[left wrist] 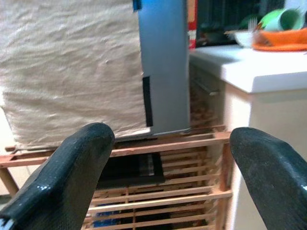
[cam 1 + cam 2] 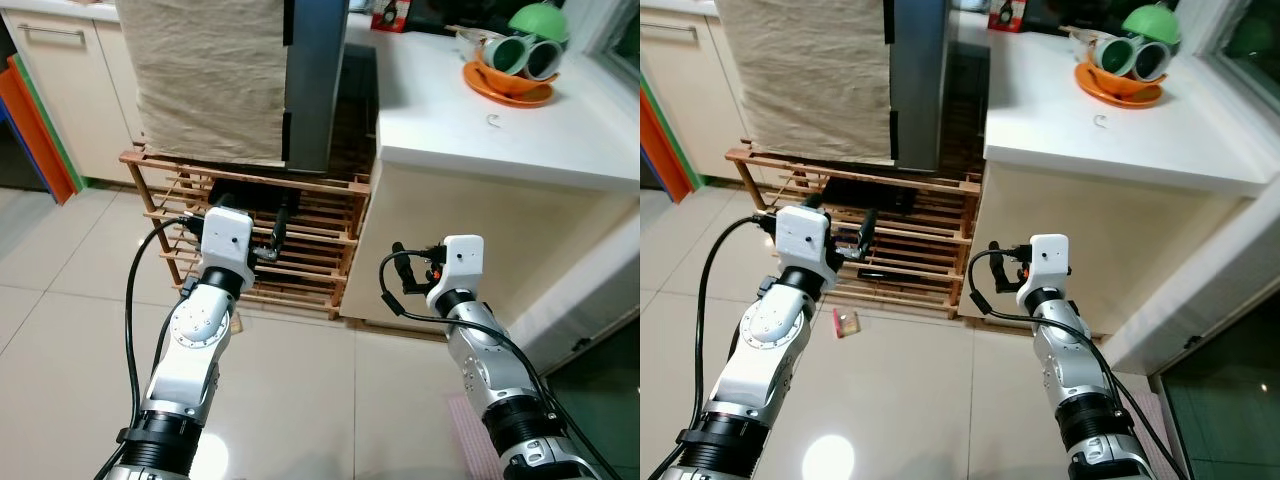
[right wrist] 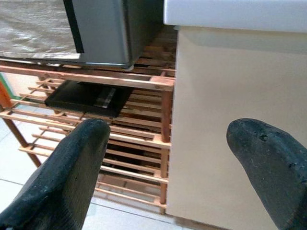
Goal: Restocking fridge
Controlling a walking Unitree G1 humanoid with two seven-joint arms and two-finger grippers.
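A small grey fridge (image 2: 312, 85) stands on a low wooden rack (image 2: 310, 245) straight ahead, its door shut. A beige cloth (image 2: 210, 80) hangs over its left part. My left gripper (image 1: 172, 139) is held out toward the rack below the fridge, open and empty. To the right, my right gripper (image 3: 170, 132) faces the rack's end post and the cream counter side, also open with nothing between its fingers. Both arms hover above the tiled floor, apart from the fridge.
A white counter (image 2: 480, 135) juts out on the right, carrying an orange bowl (image 2: 508, 88) with green cups (image 2: 527, 52). A black flat object (image 3: 86, 98) lies on a rack shelf. A small packet (image 2: 847, 322) lies on the floor by the rack.
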